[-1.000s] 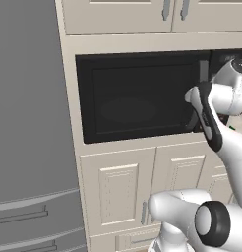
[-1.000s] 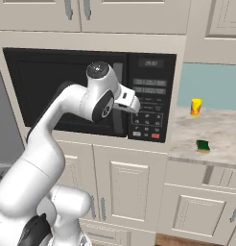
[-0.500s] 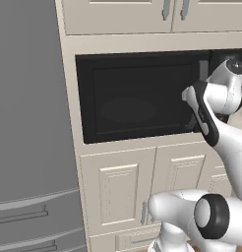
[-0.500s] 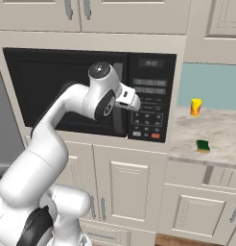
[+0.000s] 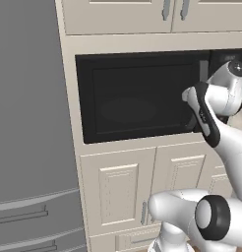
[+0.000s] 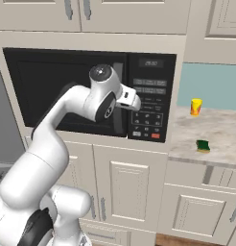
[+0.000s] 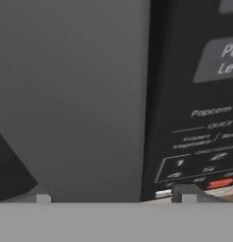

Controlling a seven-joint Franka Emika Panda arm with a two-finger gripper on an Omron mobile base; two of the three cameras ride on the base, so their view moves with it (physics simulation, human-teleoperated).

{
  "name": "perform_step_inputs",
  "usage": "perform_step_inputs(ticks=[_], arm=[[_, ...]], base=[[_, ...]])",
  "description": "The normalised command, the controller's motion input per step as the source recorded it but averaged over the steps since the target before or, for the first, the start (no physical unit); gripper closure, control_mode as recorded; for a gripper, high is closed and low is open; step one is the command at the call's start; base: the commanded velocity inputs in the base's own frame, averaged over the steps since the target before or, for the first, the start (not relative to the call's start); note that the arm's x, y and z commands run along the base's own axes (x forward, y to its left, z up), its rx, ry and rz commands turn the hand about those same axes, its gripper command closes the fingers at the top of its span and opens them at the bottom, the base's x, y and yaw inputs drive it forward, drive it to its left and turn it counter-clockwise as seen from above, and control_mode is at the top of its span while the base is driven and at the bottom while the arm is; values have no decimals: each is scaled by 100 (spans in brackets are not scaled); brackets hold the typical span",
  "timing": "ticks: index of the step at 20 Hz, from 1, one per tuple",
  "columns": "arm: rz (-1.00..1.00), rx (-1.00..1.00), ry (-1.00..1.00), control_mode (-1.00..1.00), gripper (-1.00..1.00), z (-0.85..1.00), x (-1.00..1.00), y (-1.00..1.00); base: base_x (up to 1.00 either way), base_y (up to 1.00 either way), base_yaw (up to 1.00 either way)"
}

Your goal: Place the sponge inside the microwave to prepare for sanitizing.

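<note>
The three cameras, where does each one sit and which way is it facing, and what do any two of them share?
Left base view: behind the arm on its left, facing the large black microwave with its dark glass door; white arm rises lower right.
Right base view: behind on its right, facing the same microwave, small green-and-yellow sponge on the counter; arm rises lower left.
Hand view: on the hand, close to the door edge and button panel; fingertips at the bottom.
Both base views share the microwave and arm.
</note>
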Motion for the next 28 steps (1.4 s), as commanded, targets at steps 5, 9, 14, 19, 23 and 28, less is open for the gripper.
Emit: perform_step_inputs(ticks=[5,9,14,19,23,28], arm=[[4,0,0,-100,100,-9,5,0],[0,0,0,-100,100,-4,0,1],[0,0,-7,-100,100,0,-33,23],[-10,-1,-4,-100,100,0,-69,12],[-7,-6,-2,-100,100,1,-86,35],[0,-10,-2,-100,100,4,-84,21]], base=[[0,0,0],[0,0,0],[0,0,0],[0,0,0],[0,0,0],[0,0,0]])
